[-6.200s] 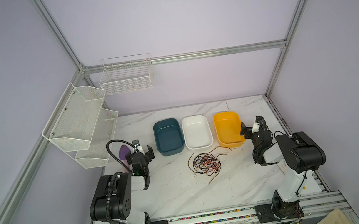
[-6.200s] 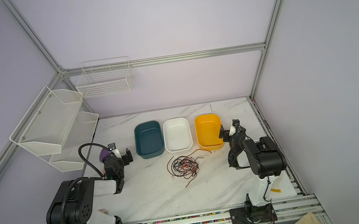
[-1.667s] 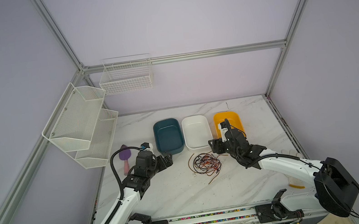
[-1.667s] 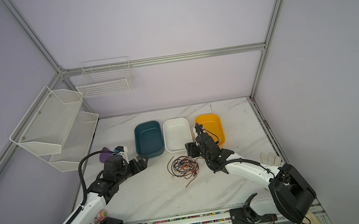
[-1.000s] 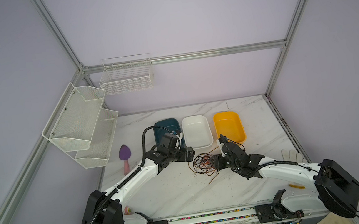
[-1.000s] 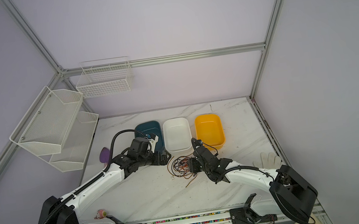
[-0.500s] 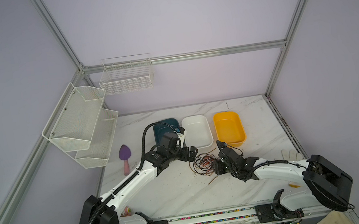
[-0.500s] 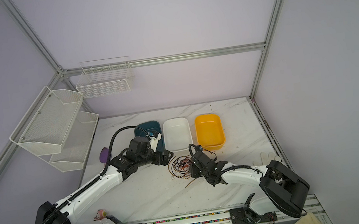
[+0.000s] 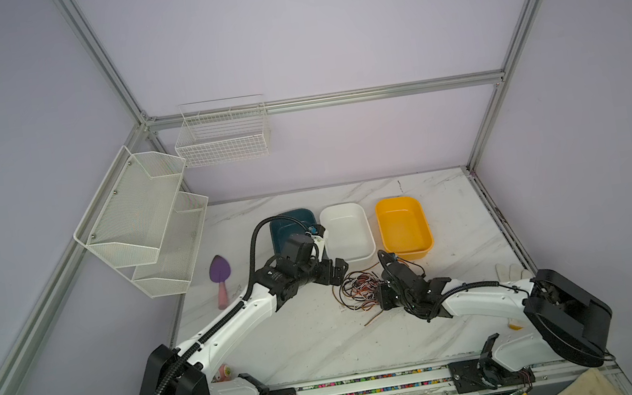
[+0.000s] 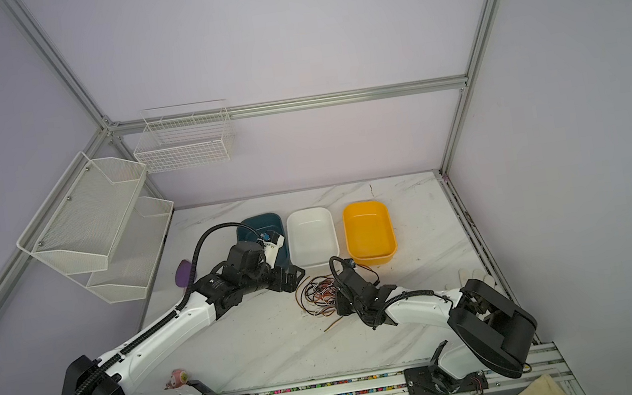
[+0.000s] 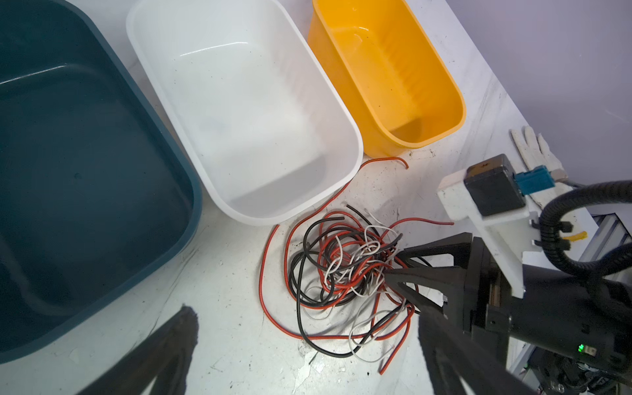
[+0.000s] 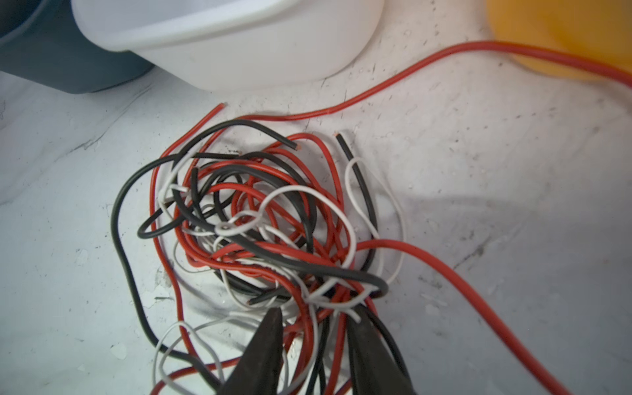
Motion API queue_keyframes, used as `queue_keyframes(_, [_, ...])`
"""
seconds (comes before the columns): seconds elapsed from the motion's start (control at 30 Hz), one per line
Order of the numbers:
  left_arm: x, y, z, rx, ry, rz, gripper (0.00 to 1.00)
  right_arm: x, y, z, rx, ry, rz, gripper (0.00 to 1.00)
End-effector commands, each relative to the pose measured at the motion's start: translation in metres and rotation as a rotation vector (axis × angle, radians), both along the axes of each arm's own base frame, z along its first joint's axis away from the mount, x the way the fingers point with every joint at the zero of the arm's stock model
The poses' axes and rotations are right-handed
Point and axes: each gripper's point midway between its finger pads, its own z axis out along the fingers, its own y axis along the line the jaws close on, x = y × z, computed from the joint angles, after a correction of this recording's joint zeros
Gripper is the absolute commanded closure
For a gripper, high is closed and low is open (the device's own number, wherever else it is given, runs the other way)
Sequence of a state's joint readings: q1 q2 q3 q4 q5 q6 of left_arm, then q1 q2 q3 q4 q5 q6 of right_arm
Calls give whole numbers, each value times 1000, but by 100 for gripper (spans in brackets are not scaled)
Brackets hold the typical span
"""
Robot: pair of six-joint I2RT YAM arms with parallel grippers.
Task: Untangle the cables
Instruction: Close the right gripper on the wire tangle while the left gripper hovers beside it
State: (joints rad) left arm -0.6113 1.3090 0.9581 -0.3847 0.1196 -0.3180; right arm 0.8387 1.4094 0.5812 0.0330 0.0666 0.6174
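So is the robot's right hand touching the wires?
Touching. The right wrist view shows the right hand poking into the cables, with red and white strands lying against its fingers.

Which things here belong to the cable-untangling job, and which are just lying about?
Job: tangled pile of thin red, black and white cables; open left gripper; right gripper, jaws astride strands.
Lying about: dark teal plastic tub; white plastic tub; yellow plastic tub; purple trowel, pink handle; white glove; white mesh shelves; white wire basket.
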Motion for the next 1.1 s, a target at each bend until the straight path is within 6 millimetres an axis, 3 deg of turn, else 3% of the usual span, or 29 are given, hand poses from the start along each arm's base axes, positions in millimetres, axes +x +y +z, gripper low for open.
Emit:
queue_keyframes(0.0, [3,-6,16,-18,-34,-12,0,3,7,10,24,-25,-2,72])
queue_keyframes(0.3, [-2,-14,10,-7,-5,-31,0,3,14,21,52,-49,21,91])
queue_keyframes(0.5, [-14,-23,1,-50,79,-7,0,5,22,46,96,-101,59,100])
queue_keyframes(0.73, [-33,-35,-30,-132,185,21,0,2,34,73,166,-161,128,100])
queue_keyframes(1.07, [-37,-37,-48,-146,226,43,3,-6,41,108,276,-237,190,100])
